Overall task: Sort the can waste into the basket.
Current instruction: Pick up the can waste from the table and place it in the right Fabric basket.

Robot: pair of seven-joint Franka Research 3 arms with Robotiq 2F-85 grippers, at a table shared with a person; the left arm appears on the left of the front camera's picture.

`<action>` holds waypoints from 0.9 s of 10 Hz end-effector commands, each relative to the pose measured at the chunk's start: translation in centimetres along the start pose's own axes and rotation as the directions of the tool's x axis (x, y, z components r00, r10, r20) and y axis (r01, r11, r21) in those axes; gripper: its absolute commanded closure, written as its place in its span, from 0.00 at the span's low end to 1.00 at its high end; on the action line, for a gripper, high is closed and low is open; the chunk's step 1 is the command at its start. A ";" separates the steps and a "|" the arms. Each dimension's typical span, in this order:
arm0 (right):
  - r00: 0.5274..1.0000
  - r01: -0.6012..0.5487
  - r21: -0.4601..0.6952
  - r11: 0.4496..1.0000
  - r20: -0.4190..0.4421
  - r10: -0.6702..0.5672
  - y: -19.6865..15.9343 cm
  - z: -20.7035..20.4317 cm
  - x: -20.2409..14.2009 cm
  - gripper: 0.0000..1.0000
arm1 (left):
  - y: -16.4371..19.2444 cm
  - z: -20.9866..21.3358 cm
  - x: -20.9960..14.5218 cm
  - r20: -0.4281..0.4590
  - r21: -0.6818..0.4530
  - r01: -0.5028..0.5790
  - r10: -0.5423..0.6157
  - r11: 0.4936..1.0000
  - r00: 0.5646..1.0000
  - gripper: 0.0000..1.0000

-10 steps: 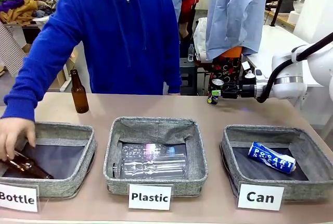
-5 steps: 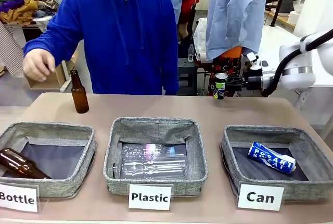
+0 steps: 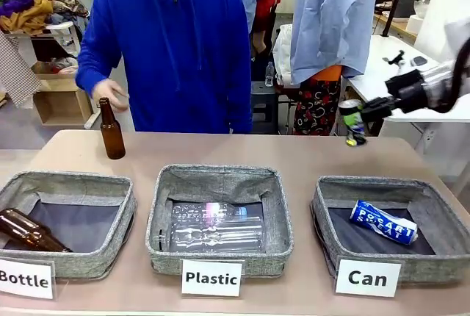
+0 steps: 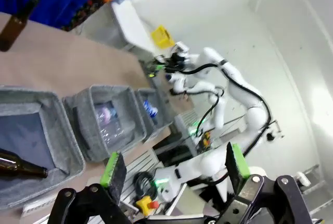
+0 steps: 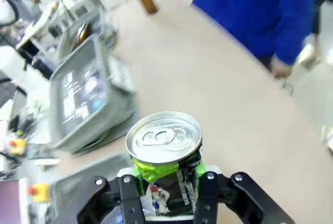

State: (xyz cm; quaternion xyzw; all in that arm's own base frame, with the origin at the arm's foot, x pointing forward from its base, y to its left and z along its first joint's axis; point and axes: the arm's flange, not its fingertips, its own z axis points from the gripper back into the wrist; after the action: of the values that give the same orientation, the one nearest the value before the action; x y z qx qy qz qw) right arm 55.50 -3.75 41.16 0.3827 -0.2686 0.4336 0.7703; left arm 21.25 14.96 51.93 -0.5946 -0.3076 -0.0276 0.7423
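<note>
Table [image 3: 323,156] below; right pincer [image 3: 361,112] aloft clamping can [image 3: 353,121].

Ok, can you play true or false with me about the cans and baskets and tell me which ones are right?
1. The right gripper is shut on the dark can. True.
2. The blue can lies in the Can basket. True.
3. The dark can is already inside the Can basket. False: it is held up in the air, beyond the basket.
4. The brown bottle on the table lies on its side. False: it stands upright.
5. The left gripper holds a bottle. False: it is open, with nothing between its fingers.
</note>
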 end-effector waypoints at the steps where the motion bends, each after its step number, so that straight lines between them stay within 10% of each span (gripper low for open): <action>1: 0.986 0.094 0.048 0.994 -0.143 -0.087 6.9 1.0 -0.3 1.00 | 3.5 -4.4 -2.0 -0.123 0.049 0.039 -0.033 0.998 0.992 0.00; 3: 0.968 0.086 -0.028 0.996 -0.236 -0.090 11.6 2.1 -1.5 1.00 | 7.8 -6.4 -1.9 -0.313 0.075 0.031 -0.006 0.997 0.950 0.00; 7: 0.929 0.053 -0.064 0.997 -0.364 -0.072 13.7 1.6 -4.4 1.00 | 4.8 -5.4 0.0 -0.243 0.051 0.005 0.007 0.999 0.970 0.00; 8: 0.924 0.049 -0.051 0.997 -0.377 -0.065 13.6 1.8 -5.3 0.21 | 4.8 -5.4 0.0 -0.243 0.051 0.005 0.007 0.999 0.970 0.00; 9: 0.918 0.068 -0.054 0.996 -0.388 -0.083 13.4 1.9 -5.7 0.07 | 4.8 -5.4 0.0 -0.243 0.051 0.005 0.007 0.999 0.970 0.00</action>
State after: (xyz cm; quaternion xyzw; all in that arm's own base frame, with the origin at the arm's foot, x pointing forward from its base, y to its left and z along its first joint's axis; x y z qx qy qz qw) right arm 40.82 -3.37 43.03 0.2903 -0.1110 0.4725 0.8247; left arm 25.47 11.88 47.14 -0.5587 -0.2167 -0.0973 0.7946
